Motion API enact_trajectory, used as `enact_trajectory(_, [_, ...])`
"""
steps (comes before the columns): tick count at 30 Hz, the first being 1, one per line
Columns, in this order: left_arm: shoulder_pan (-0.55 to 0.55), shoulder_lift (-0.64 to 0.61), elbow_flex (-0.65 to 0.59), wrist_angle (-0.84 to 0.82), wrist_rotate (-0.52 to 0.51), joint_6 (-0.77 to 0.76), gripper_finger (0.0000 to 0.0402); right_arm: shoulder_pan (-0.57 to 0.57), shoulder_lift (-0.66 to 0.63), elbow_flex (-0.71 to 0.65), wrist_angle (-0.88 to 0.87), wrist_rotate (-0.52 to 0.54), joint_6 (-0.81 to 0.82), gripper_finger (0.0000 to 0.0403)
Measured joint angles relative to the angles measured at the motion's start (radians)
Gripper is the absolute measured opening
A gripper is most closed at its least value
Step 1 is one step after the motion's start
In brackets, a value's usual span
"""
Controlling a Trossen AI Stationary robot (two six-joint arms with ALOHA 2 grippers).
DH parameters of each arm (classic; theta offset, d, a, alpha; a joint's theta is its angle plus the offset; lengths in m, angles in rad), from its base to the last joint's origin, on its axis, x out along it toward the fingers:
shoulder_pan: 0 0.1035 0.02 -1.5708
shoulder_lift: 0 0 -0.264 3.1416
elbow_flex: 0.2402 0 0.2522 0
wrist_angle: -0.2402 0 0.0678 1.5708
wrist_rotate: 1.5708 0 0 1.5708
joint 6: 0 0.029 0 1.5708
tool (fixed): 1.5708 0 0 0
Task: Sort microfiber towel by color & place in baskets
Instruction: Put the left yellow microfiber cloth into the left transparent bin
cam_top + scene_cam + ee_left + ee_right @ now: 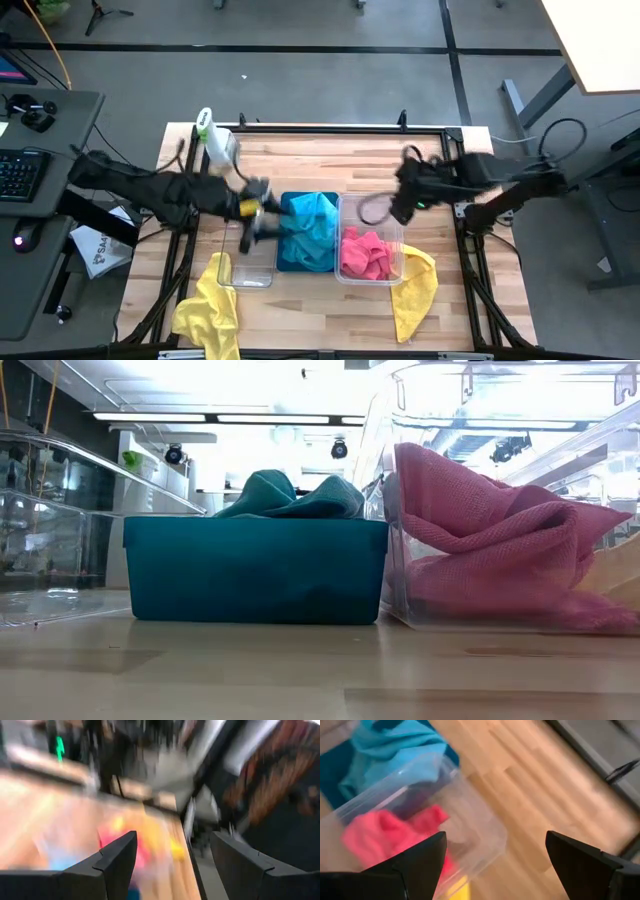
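The jaws of the left gripper (pixel 252 213) are partly open, with nothing seen between them; it is held above the gap between the clear basket on the left (pixel 245 255) and the teal basket (pixel 306 262). The jaws of the right gripper (pixel 398 208) are spread and likewise empty, held over the far rim of the clear basket on the right (pixel 372 277).

The 3 baskets are set side by side in a row in the middle of the wooden table (pixel 330 165). Cyan-blue towels (pixel 312 222) are heaped in the teal basket, and pink towels (pixel 365 255) are piled in the right clear basket.

2 yellow towels are left on the table: 1 yellow towel (pixel 208 305) is spread beside the left clear basket, near the front edge, and the other yellow towel (pixel 416 290) is draped just beside the right clear basket, touching its corner. A white spray bottle (pixel 211 138) is seen at the far left of the table.
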Motion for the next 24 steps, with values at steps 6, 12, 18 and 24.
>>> enact_trajectory(6, [-0.251,0.167,0.217,-0.413,-0.076,-0.291,0.0238,0.143,-0.199,-0.296,0.226,-0.012,0.160,0.0337])
enact_trajectory(12, [-0.495,0.360,0.396,-0.708,-0.034,-0.678,0.0238,0.234,-0.250,-0.432,0.434,-0.022,0.159,0.0337])
enact_trajectory(18, [-0.645,0.521,0.457,-0.840,0.156,-1.050,0.0238,0.285,-0.244,-0.440,0.467,-0.004,0.136,0.0337])
enact_trajectory(24, [-0.688,0.658,0.457,-0.852,0.195,-1.298,0.0238,0.292,-0.244,-0.440,0.479,0.068,0.139,0.0337])
